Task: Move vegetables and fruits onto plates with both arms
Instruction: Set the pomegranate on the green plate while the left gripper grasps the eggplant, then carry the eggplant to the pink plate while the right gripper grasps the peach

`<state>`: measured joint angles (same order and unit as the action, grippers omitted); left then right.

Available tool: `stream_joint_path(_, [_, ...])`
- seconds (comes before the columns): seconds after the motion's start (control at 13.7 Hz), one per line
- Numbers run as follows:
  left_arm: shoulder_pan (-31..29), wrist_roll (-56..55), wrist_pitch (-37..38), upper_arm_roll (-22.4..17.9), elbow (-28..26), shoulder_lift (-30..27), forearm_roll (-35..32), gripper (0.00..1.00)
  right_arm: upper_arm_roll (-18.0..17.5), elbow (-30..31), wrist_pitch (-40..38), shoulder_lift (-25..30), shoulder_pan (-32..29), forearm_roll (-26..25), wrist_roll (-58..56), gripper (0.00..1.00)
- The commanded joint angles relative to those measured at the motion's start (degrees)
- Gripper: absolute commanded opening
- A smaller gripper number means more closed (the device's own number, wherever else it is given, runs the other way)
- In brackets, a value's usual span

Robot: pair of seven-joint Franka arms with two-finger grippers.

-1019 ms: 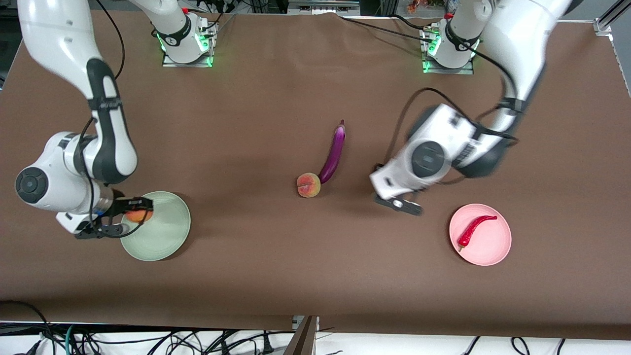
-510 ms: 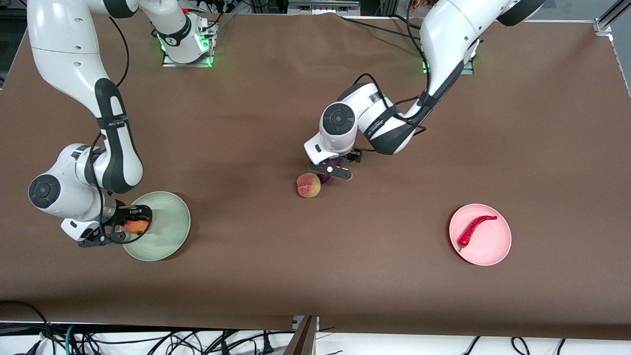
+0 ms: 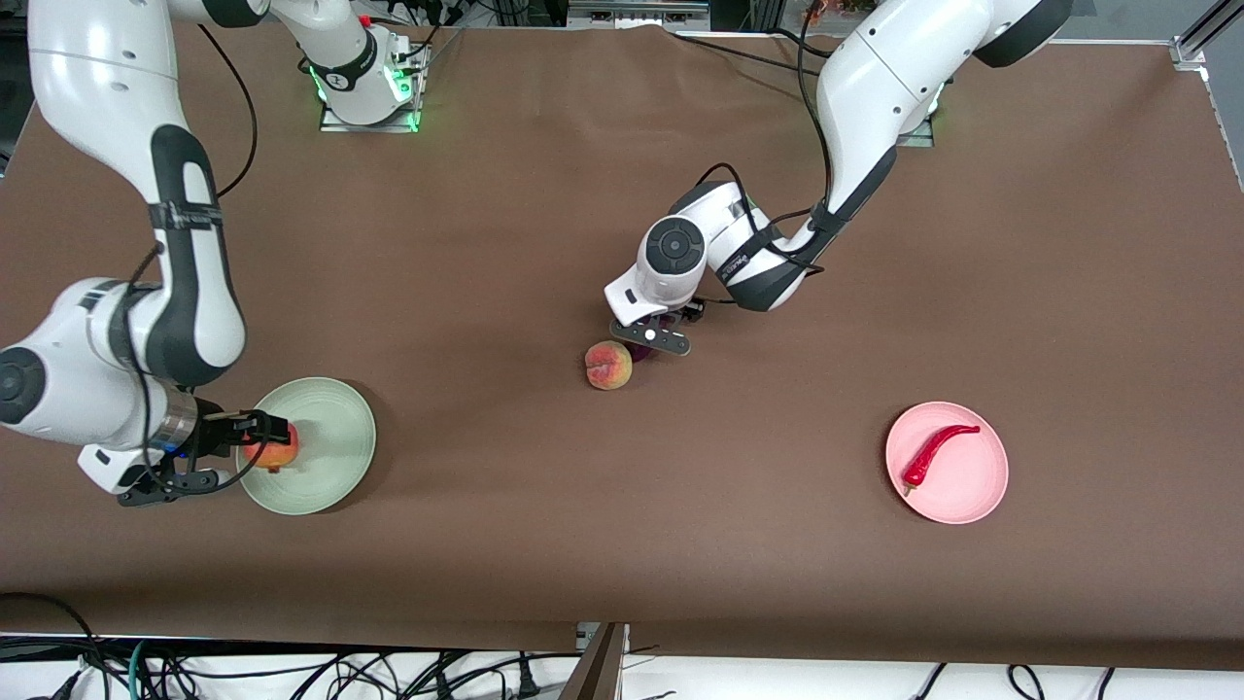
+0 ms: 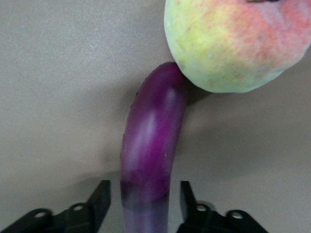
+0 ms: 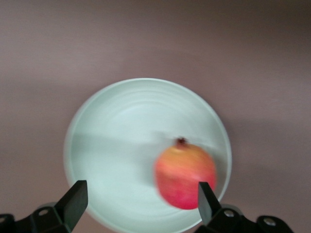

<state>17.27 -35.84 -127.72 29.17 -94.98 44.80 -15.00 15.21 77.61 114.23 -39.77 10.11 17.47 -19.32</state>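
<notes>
Your tally, placed from peach (image 3: 608, 366) at desk (image 3: 544, 544) centre:

- Chili (image 3: 935, 453) on pink plate (image 3: 982, 501), toward left arm's end: done.
- Red-yellow fruit (image 5: 185, 178) on green plate (image 5: 121, 141), toward right arm's end: done; right pincer (image 5: 141, 196) wide, empty, over plate rim.
- Eggplant (image 4: 153, 145) touches peach, on desk: left pincer (image 4: 144, 194) straddles it, fingers not yet touching.
- Peach untouched.

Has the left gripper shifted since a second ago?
Yes. The left gripper was over bare table near the pink plate; it has swung toward the right arm's end and now straddles the eggplant beside the peach.
</notes>
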Motion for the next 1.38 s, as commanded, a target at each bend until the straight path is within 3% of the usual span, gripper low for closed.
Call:
stream_joint_path(0.0, [-0.74,-0.37,1.15,-0.25,-0.47,-0.85,-0.38,0.21,-0.62,-2.11,-3.75,0.47,1.83,2.40,7.85,1.00])
stream_joint_path(0.29, [-4.87,-0.02,8.95,-0.51,0.40,-4.36,-1.08,0.17,-4.30,-1.85,-5.94,1.45,7.54,2.49,29.20,1.00])
stream_joint_path(0.58, [-11.97,5.31,18.28,-0.51,2.24,-10.34,-2.57,0.18,-9.75,-1.67,-1.66,1.01,12.98,2.49,46.08,1.00])
stream_joint_path(0.8, [-20.75,16.37,19.00,-0.51,3.56,-11.67,-6.60,0.18,-9.76,-1.41,4.67,-1.36,21.50,1.70,56.12,1.00])
stream_joint_path(1.02, [-27.00,29.21,18.65,-0.95,7.08,-9.92,-9.95,0.18,-9.76,-0.97,12.05,-4.08,26.17,1.61,61.49,1.00])
stream_joint_path(1.31, [-29.48,38.38,18.47,-4.11,12.17,-7.19,-18.39,0.18,-9.76,-0.97,15.85,-6.19,29.35,1.52,62.74,1.00])
